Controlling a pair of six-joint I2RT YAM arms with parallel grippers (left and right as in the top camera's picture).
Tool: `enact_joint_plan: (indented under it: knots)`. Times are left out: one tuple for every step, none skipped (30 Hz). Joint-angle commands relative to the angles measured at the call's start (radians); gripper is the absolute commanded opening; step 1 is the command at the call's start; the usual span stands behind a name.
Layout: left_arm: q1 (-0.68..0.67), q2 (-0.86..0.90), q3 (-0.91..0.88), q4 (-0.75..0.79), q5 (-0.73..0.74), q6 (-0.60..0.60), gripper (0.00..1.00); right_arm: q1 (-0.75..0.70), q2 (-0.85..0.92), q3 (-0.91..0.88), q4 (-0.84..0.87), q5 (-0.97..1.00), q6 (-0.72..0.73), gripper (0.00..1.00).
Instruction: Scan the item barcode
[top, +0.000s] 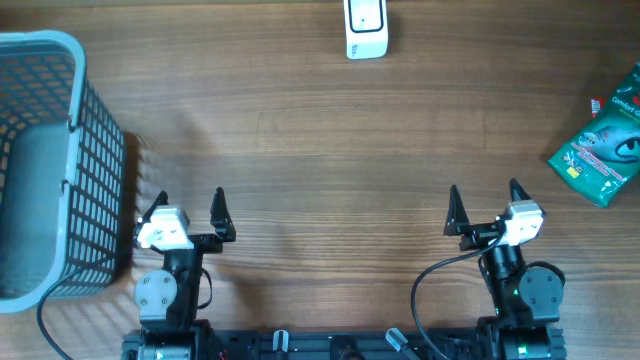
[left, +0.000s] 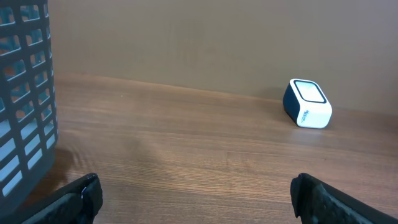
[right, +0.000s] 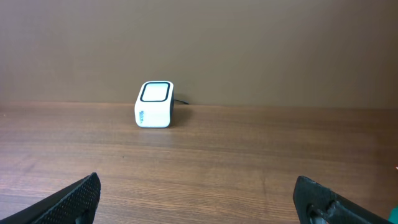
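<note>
A green packet, the item (top: 604, 150), lies flat at the table's right edge. A white and dark blue barcode scanner (top: 366, 28) stands at the far middle of the table; it also shows in the left wrist view as the scanner (left: 307, 103) and in the right wrist view as the scanner (right: 154, 104). My left gripper (top: 190, 199) rests open near the front left, nothing between its fingers. My right gripper (top: 484, 194) rests open near the front right, well short of the item. Both grippers (left: 196, 193) (right: 196, 196) show only bare wood between their jaws.
A grey plastic basket (top: 75, 120) stands at the left edge, close to my left gripper; its mesh wall (left: 25, 106) fills the left of the left wrist view. Brown wooden table (top: 320, 140) between the arms and the scanner.
</note>
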Motion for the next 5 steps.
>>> enact_joint_plan:
  knots:
    - [0.009,-0.008,-0.004,-0.004,0.012,0.023,1.0,-0.001,-0.014,-0.001,0.003,0.003,-0.017,1.0]
    - [0.009,-0.008,-0.005,-0.005,0.012,0.023,1.0,-0.001,-0.014,-0.001,0.002,0.003,-0.017,1.0]
    - [0.009,-0.008,-0.004,-0.005,0.012,0.023,1.0,-0.001,-0.014,-0.001,0.002,0.003,-0.018,1.0]
    - [0.009,-0.008,-0.004,-0.004,0.012,0.023,1.0,-0.001,-0.014,-0.001,0.002,0.003,-0.017,1.0]
    - [0.009,-0.008,-0.004,-0.005,0.012,0.023,1.0,-0.001,-0.014,-0.001,0.002,0.003,-0.018,1.0]
